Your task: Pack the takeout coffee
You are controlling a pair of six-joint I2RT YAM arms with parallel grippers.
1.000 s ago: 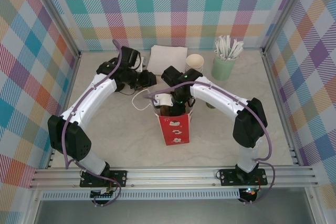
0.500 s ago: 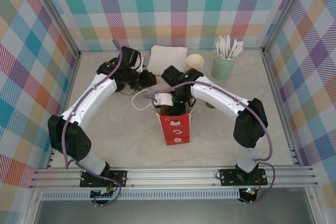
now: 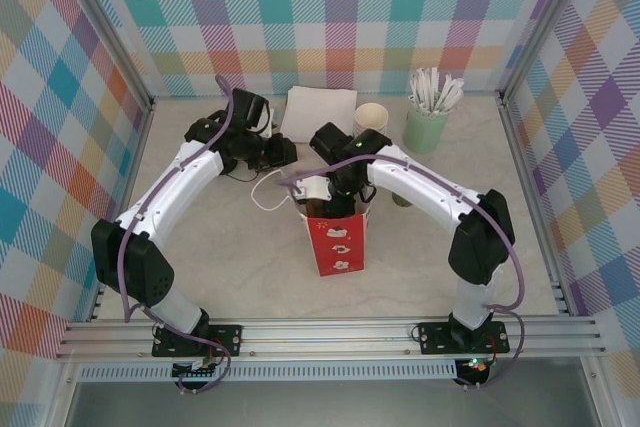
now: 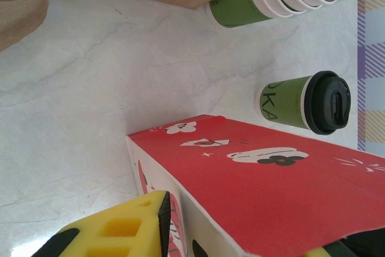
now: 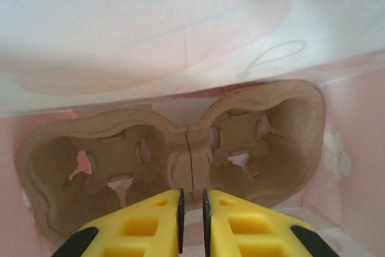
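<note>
The takeout coffee [image 4: 287, 103], a dark green cup with a black lid, stands on the table beyond the red paper bag [image 4: 277, 191]. In the top view the coffee [image 3: 401, 199] peeks out from under the right arm. My left gripper [image 3: 290, 157] is at the bag's back left corner. One yellow finger [image 4: 120, 233] lies against the bag's narrow side and the bag hides the other. My right gripper [image 5: 192, 209] reaches down into the bag [image 3: 335, 242]. Its pads are almost together on the middle ridge of a brown cardboard cup carrier [image 5: 252, 142].
A stack of green cups [image 3: 371, 119], white napkins [image 3: 318, 112] and a pale green holder of white sticks [image 3: 428, 125] stand along the back. The bag's white cord handle [image 3: 265, 192] lies on the table to its left. Checked walls close in three sides.
The right arm's elbow has shifted slightly right and the bag has nudged a little with it. The left arm has stayed where it was.
</note>
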